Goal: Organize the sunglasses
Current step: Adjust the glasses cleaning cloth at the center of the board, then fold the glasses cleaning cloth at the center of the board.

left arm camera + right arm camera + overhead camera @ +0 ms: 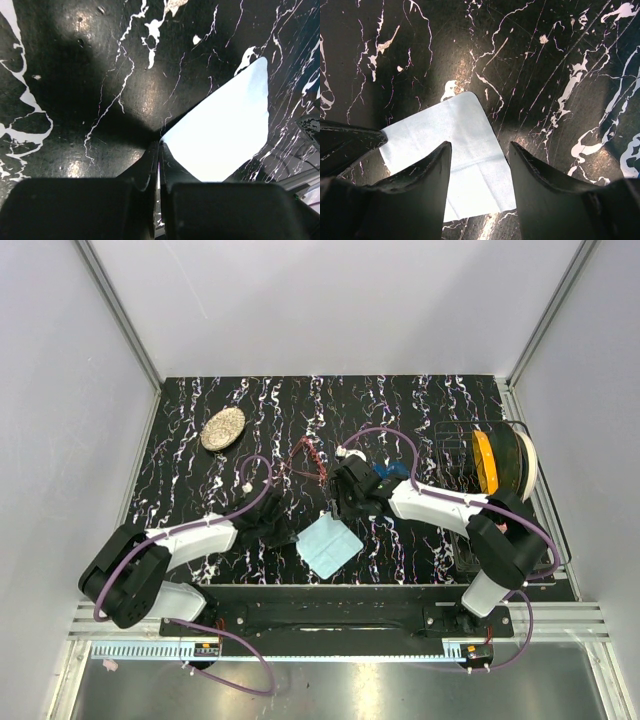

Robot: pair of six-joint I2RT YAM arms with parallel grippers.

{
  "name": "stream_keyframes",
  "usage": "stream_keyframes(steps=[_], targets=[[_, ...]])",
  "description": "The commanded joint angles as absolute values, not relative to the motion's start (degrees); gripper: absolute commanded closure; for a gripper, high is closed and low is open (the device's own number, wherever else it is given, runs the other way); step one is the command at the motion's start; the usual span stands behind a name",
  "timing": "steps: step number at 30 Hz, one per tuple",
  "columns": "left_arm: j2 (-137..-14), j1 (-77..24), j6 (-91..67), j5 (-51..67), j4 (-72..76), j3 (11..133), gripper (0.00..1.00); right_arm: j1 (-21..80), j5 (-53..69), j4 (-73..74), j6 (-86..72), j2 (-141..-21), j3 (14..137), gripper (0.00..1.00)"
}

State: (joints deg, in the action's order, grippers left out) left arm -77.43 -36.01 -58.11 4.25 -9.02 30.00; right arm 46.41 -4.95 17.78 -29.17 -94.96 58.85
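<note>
The sunglasses (306, 462), thin red frame with pink lenses, lie on the black marbled table behind both grippers. A light blue cloth (328, 545) lies flat near the front edge. My left gripper (291, 532) is low at the cloth's left corner; in the left wrist view its jaws (160, 145) are shut on the tip of that corner of the cloth (225, 135). My right gripper (347, 508) hovers over the cloth's far edge, open (480, 146), with the cloth (465, 150) below the gap. A blue case (392, 470) shows partly behind the right wrist.
An oval silvery object (222, 428) lies at the back left. Yellow, dark and white plates stand in a wire rack (452, 445) on the right. The left gripper's fingers (347, 145) show at the left edge of the right wrist view, close to my right fingers.
</note>
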Motion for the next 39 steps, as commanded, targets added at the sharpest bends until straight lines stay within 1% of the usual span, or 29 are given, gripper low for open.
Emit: stream_keyframes(steps=[1,5,10,13,17,21,27,28,33,39], targets=[[-78.7,-36.3,-54.4,0.1,-14.4,31.9,1.0,46.1,-4.7,16.1,-28.2,-94.0,60.6,0.44],[-79.7,-36.3,-48.4,-3.3,-16.8,37.2,1.0,46.0,-5.4,16.0,-27.8,-94.1,61.0,0.44],[-84.8,-36.2,-37.1,-6.8,-19.6,45.3,1.0,45.6,-5.8,15.6,-26.9,-95.4,62.0,0.45],[-88.3,-35.9,-33.2,-8.5,-20.6,49.6,1.0,45.4,-6.3,14.8,-26.3,-97.0,62.9,0.45],[-93.0,-35.1,-30.5,-9.0,-21.4,54.0,1.0,44.4,-7.1,13.2,-25.8,-99.9,64.2,0.5],[-95.4,-34.4,-30.1,-8.3,-22.1,54.6,1.0,43.4,-6.9,13.0,-24.8,-103.3,65.9,0.53],[-95.5,-34.2,-30.3,-7.4,-21.5,53.7,1.0,43.2,-5.5,13.6,-23.3,-107.4,68.6,0.57],[-95.5,-34.1,-30.1,-6.8,-21.5,53.6,1.0,43.2,-4.9,13.8,-23.1,-108.4,69.3,0.59],[-95.6,-34.1,-29.7,-6.0,-21.4,53.9,1.0,43.2,-4.0,13.9,-23.5,-110.5,70.2,0.64],[-95.6,-33.9,-29.5,-5.2,-21.6,54.1,1.0,43.2,-2.8,15.1,-23.5,-111.4,70.8,0.77]])
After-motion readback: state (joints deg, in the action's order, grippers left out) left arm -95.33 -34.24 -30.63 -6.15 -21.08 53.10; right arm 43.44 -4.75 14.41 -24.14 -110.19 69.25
